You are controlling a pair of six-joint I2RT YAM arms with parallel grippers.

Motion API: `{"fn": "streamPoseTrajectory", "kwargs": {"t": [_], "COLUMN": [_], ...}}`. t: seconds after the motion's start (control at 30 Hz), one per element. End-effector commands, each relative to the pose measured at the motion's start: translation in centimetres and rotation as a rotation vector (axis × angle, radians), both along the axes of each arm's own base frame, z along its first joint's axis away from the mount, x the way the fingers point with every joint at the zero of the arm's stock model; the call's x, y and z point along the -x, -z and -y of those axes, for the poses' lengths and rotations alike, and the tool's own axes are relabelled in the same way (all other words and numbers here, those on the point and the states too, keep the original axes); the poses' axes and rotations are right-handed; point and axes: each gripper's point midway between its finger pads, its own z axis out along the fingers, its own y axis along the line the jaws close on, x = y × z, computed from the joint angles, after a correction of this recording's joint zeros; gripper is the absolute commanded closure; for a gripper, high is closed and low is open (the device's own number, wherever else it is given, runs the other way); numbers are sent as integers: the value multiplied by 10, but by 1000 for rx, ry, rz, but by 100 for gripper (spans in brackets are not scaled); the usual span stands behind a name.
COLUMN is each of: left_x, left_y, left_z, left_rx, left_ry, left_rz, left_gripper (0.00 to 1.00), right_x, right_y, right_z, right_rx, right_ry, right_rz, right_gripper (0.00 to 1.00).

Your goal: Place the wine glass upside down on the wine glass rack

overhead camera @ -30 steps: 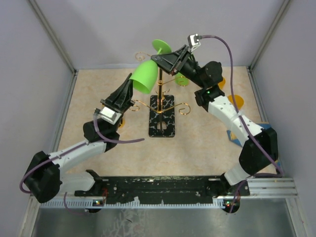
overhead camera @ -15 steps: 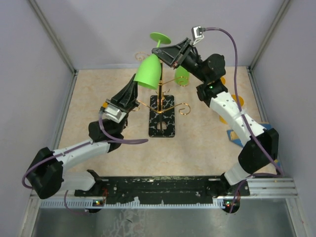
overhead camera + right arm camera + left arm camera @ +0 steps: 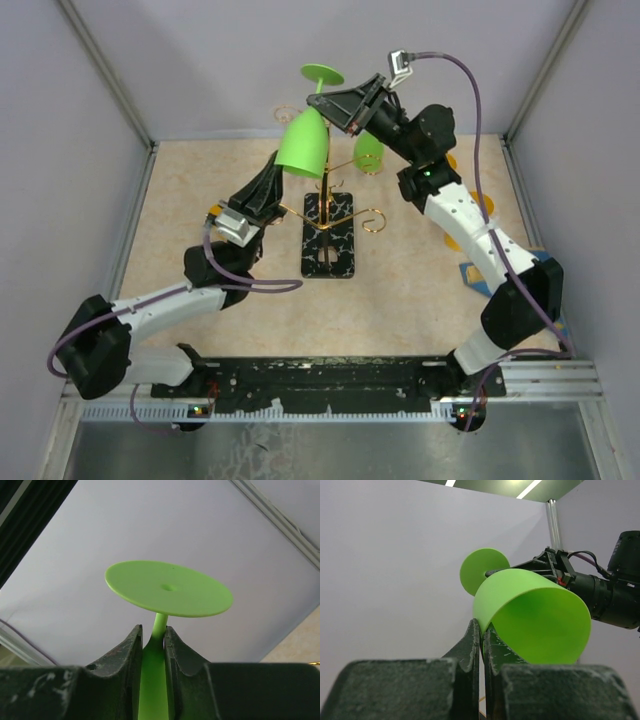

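a bright green plastic wine glass (image 3: 303, 145) hangs upside down in the air, its bowl mouth downward and its flat round foot on top, just above and slightly left of the top of the thin gold wire wine glass rack (image 3: 327, 212). the rack stands upright on its black white-veined rectangular base (image 3: 330, 255), near the middle of the tan speckled table (image 3: 180, 180).

the right gripper (image 3: 322, 103) reaches in from the right. in its wrist view its two dark fingers (image 3: 131, 647) are clamped on the glass's slim stem just under the foot (image 3: 170, 587).

the left gripper (image 3: 277, 165) points up from the lower left, with its tip at the bowl's lower rim. in the left wrist view its fingers (image 3: 472, 640) are pressed together with barely a slit between them. the open bowl (image 3: 535, 620) sits right at their tips, and i cannot tell whether the thin rim is pinched there.

behind the rack, partly hidden by the right arm, is a second green piece (image 3: 368, 153). orange discs (image 3: 478, 205) lie on the table by that arm.
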Motion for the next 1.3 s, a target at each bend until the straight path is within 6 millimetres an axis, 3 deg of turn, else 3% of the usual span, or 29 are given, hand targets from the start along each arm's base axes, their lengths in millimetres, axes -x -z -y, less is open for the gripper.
{"fn": "streamPoseTrajectory", "kwargs": {"t": [0.0,0.2,0.4,0.5,0.6,0.73,0.8,0.83,1.13,1.27], "left_x": [31,32,31,31,31,31,27,25,27,-9], "left_y": [-3,-1,0,0,2,7,9,10,-1,-11], "left_z": [22,27,28,27,26,18,13,10,9,15], "left_rx": [26,23,23,24,12,-1,4,7,-35,-90], "left_ry": [169,183,180,173,158,118,95,84,100,19], "left_rz": [76,70,68,69,72,59,33,18,-43,-233], "left_gripper": [100,100,97,89,67,22,4,1,1,1], "right_x": [24,23,22,21,17,2,-9,-14,-39,-53], "right_y": [-18,-16,-14,-11,-10,-6,-6,-8,-32,-26], "right_z": [-9,-10,-11,-11,-7,9,21,26,74,110], "right_rx": [25,36,60,82,111,182,221,239,331,443], "right_ry": [-55,-48,-45,-31,-1,109,183,211,391,548], "right_rz": [111,111,121,118,129,138,140,144,194,189], "right_gripper": [79,76,95,100,100,100,100,100,100,100]}}
